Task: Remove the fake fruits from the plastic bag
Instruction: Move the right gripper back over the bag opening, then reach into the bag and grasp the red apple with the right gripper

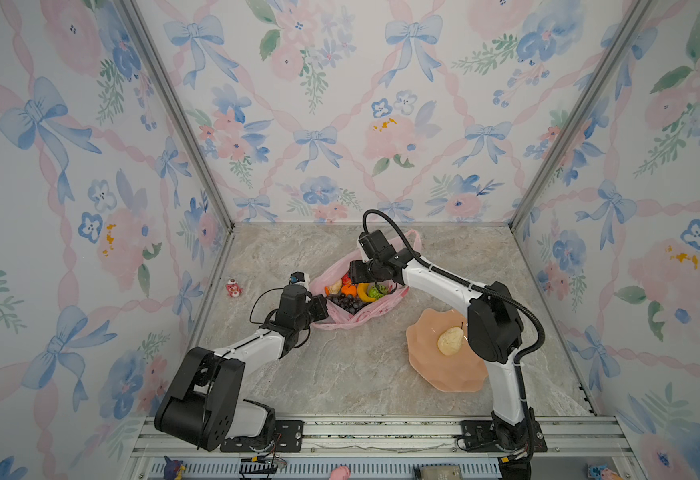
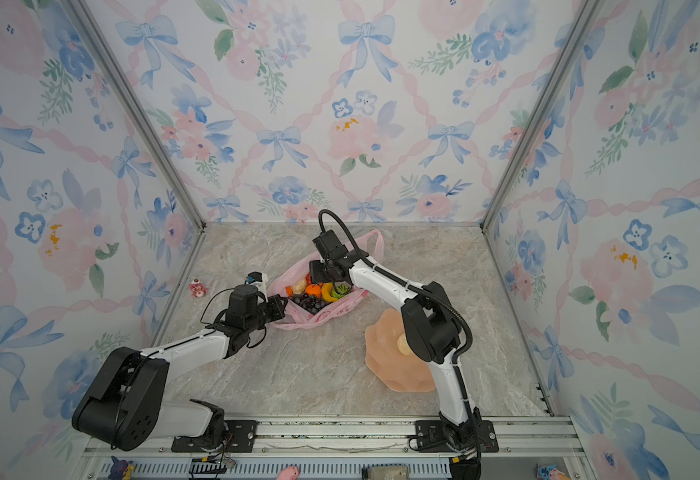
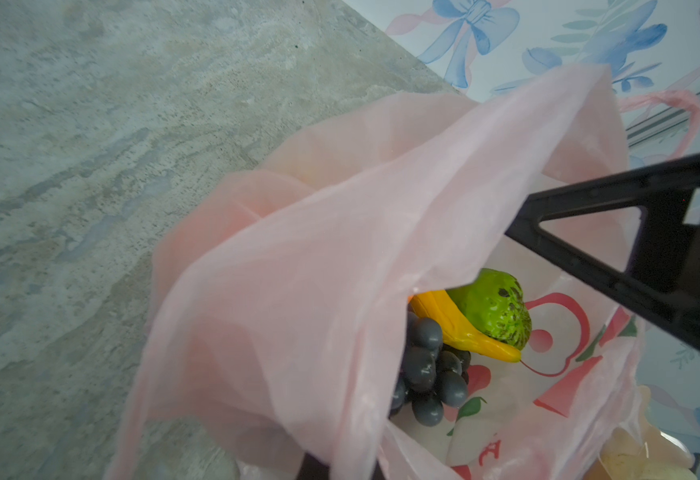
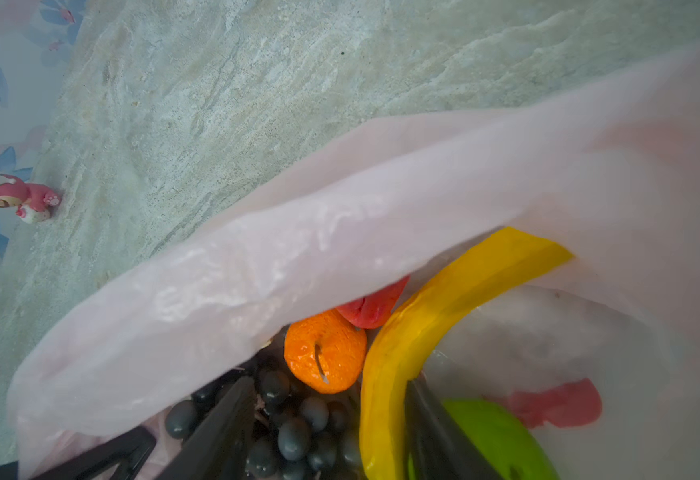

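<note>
The pink plastic bag (image 1: 362, 316) (image 2: 319, 319) lies open mid-table. Inside it I see fake fruits: banana (image 4: 423, 332), orange (image 4: 325, 353), red fruit (image 4: 371, 309), dark grapes (image 3: 427, 365), a green fruit (image 3: 493, 307) and a pale pear (image 1: 335, 286). My left gripper (image 1: 324, 309) (image 3: 319, 469) is shut on the bag's near-left rim, its tips hidden under the film. My right gripper (image 1: 371, 284) (image 4: 327, 432) reaches into the bag's mouth, open, its fingers (image 4: 223, 428) straddling the grapes and the banana's end. A second pear (image 1: 449, 340) lies on the plate.
A peach scalloped plate (image 1: 427, 365) sits front right, partly under the right arm. A red-and-white figurine (image 1: 233, 287) (image 4: 15, 195) stands by the left wall. Walls close in three sides.
</note>
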Robot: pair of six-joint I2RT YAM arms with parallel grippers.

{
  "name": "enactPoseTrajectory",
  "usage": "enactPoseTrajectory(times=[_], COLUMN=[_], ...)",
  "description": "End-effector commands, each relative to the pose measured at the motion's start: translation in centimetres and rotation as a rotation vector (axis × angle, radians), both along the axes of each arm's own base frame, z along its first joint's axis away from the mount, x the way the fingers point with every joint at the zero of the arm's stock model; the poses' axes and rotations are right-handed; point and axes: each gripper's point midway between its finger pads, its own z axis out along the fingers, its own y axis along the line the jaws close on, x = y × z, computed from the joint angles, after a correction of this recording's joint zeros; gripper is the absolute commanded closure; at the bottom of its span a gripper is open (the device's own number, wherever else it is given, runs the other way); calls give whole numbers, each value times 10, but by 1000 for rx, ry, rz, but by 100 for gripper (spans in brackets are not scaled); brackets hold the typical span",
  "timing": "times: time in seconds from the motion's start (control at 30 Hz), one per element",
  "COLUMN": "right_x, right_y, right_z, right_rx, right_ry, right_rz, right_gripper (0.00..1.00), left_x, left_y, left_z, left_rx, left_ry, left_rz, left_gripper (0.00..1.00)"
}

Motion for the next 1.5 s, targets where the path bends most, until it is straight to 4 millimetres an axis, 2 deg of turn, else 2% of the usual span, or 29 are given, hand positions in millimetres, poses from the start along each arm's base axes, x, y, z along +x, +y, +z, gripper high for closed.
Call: enactPoseTrajectory(times=[0.0,0.23,0.33,0.63,0.93,1.13,1.47], right_x=[-5,-1,2,17,35,42,50], right_y=[12,13,14,1,8,10,11], right_z=[-6,-25,-31,-41,-47,-61,-73], right_rx=[-51,-163,-227,-474,-490,-499,-514], right_ry=[-12,-35,-59,-149,-177,-159,-162], right_rz=[64,123,198,415,482,490,474], right_gripper=[40,40,39,31,19,19,17], left_x=[-2,-2,-1,-3,-4,-4,-4], left_y=[2,1,1,2,3,4,5], left_z=[-3,-4,-3,-5,-3,-3,-5], left_rx=[11,11,10,10,11,10,12], left_ry=[-2,2,-1,3,-2,-4,1], left_rz=[-9,-13,-13,-10,-9,-5,-3], left_gripper=[100,100,100,100,100,100,100])
